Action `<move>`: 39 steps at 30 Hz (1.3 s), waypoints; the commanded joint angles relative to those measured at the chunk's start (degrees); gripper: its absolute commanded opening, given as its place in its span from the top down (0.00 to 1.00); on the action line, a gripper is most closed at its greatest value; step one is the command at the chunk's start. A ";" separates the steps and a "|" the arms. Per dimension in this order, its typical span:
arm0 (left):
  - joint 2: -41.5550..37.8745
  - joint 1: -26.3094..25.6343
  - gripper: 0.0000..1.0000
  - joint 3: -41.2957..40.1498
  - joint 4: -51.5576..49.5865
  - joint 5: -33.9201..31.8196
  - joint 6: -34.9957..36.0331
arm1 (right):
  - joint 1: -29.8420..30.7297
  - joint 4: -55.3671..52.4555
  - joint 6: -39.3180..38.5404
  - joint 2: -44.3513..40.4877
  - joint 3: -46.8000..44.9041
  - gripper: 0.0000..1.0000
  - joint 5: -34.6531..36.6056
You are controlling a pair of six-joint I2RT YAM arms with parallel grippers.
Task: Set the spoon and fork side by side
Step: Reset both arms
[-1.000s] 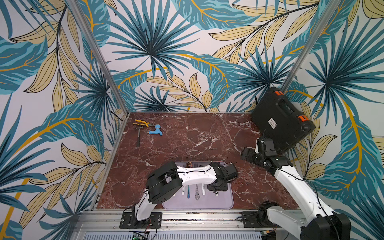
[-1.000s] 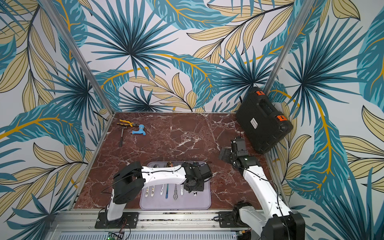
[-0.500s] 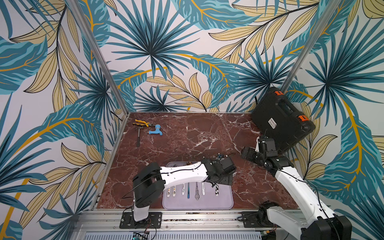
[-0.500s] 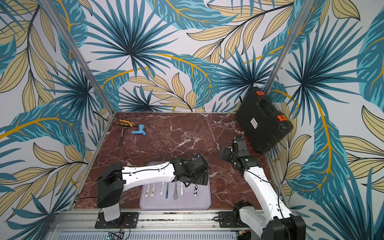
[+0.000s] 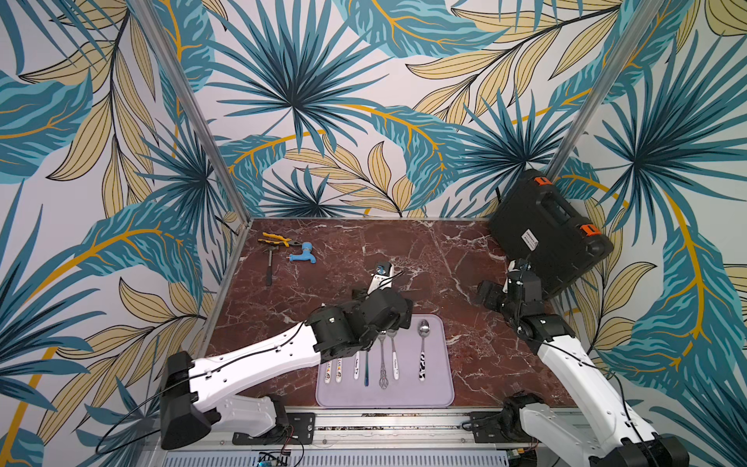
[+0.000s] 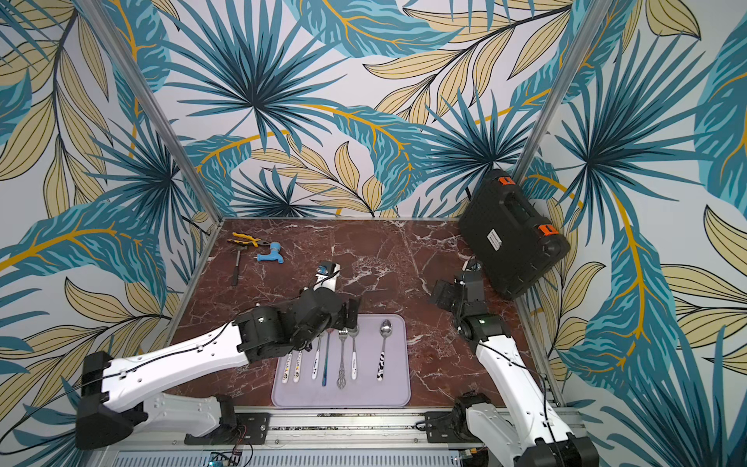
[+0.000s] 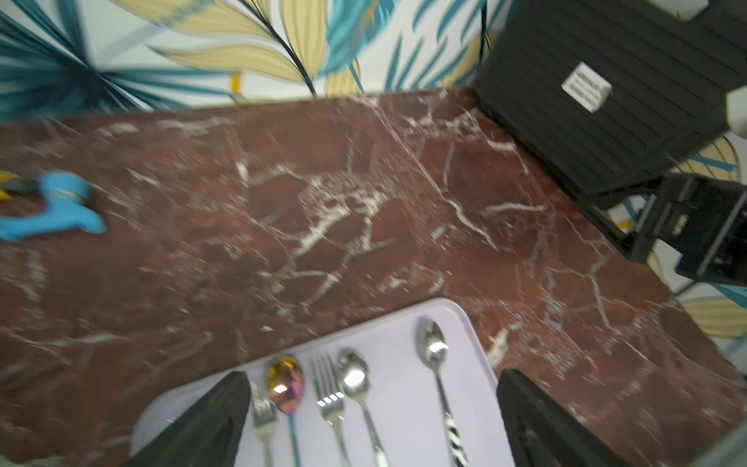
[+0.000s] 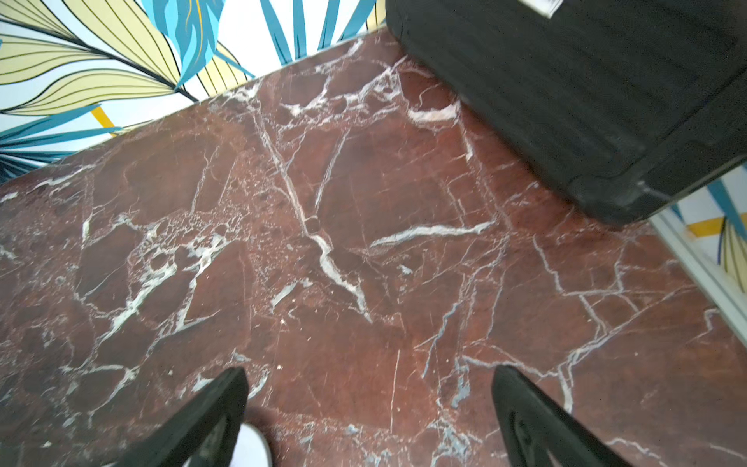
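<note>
Gaping wide, empty: left fingers (image 7: 210, 420) over adjacent fork (image 7: 329, 398) and spoon (image 7: 355, 374), right fingers (image 8: 202, 416) over table (image 8: 364, 242).

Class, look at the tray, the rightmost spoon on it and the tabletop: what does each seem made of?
Tray: matte lilac, rounded corners, probably silicone or plastic. Spoon: glinting bowl suggests polished steel; black-and-white patterned handle, perhaps ceramic or plastic. Tabletop: red-brown with white veins, marble or a marble-look print.

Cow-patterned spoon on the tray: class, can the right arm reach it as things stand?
Probably yes. The spoon lies apart on the tray's right side, uncovered; the right fingers stand open over bare table nearby, and the left arm hangs over the other cutlery.
</note>
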 commanded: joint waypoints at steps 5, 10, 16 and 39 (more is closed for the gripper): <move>-14.03 3.77 0.00 -21.51 26.37 -31.12 25.03 | -0.24 15.47 -4.59 0.00 -6.61 0.01 11.16; -18.57 16.39 0.00 -31.02 31.15 -28.68 22.33 | -0.24 24.78 -9.97 1.16 -12.24 0.00 17.58; -15.42 29.66 0.00 -43.56 55.89 -18.62 36.63 | -0.21 41.76 -17.79 4.08 -20.99 0.00 15.98; 18.05 57.01 0.00 -40.84 79.02 24.56 34.96 | -8.22 61.43 -21.46 27.66 -15.23 0.00 -19.30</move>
